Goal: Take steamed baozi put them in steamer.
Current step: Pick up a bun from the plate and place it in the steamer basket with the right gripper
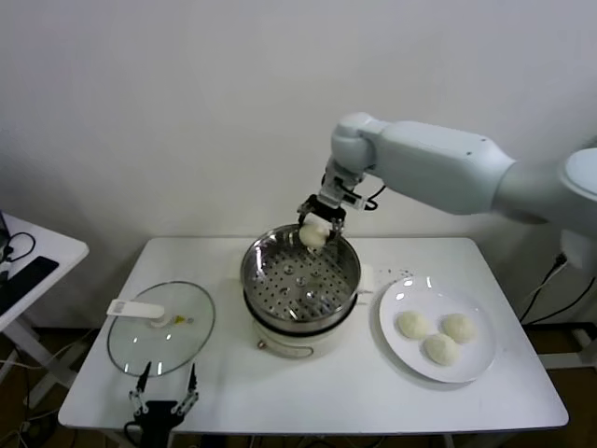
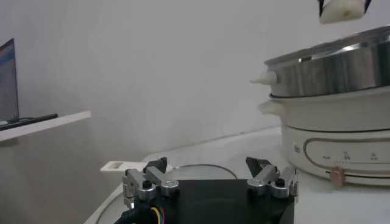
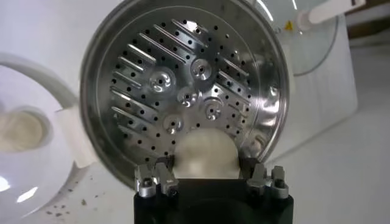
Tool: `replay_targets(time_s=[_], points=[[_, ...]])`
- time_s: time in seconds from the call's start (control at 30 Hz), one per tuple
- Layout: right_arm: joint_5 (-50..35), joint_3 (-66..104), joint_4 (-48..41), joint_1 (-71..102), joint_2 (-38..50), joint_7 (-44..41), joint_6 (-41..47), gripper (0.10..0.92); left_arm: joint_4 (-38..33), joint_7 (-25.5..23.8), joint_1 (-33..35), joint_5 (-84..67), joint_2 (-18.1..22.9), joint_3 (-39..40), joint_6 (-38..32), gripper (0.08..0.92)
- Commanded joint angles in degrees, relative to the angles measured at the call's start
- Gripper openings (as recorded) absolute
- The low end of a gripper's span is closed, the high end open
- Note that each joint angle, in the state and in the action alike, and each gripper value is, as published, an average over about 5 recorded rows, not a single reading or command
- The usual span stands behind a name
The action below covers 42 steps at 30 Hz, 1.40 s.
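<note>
Over the steamer, the right gripper clamped 1 baozi; lowering near the perforated floor before releasing seemed wise.

The left gripper waited parked, fingers spread.

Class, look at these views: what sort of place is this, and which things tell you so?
Probably a lab mock-up of a kitchen: a plain white table against a bare wall holds a steamer, a glass lid and a plate of baozi. The right pincer holds a bun over the steamer.

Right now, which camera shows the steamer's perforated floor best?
The right wrist view: it looks straight down into the steamer, holes clear. The head view shows the floor at a slant; the left wrist view shows only the outer wall.
</note>
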<state>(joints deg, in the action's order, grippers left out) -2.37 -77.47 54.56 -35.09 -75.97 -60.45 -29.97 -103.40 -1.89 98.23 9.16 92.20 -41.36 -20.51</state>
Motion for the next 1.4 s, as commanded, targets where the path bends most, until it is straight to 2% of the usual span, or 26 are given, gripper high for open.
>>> replay_targets(time_s=[0.03,0.3,0.9,1.0,1.17,1.3,1.4], points=[[7.1,3.6,-14.4,7.5,-8.1,0.2,-11.0,0.704,0.4,0.0,0.1,0.3,0.6,-0.1,-0.3,0.823],[8.4,5.2,-20.4,9.3,-10.2,-1.1,-14.8,0.704,1.4,0.1,-0.2,0.6,0.8,-0.4,-0.7,0.823],[10.5,8.1,-25.1,11.6,-12.7,-1.6,-17.4,0.717,2.3,0.1,-0.8,0.8,0.7,-0.6,-1.2,0.823],[10.4,8.2,-25.2,11.3,-12.9,-1.7,-18.0,0.732,2.3,0.1,-0.9,0.8,0.7,-0.6,-1.2,0.823],[9.2,8.3,-25.2,10.8,-12.9,-2.2,-19.0,0.807,2.3,0.1,-0.9,0.9,0.7,-0.6,-1.2,0.823],[7.6,8.0,-24.2,9.6,-11.8,-3.0,-19.0,0.821,2.2,0.1,-0.8,0.9,0.7,-0.6,-1.3,0.823],[2.8,5.7,-22.8,7.2,-9.8,-4.2,-17.9,0.822,2.1,0.1,-0.6,1.0,0.7,-0.6,-1.4,0.823]])
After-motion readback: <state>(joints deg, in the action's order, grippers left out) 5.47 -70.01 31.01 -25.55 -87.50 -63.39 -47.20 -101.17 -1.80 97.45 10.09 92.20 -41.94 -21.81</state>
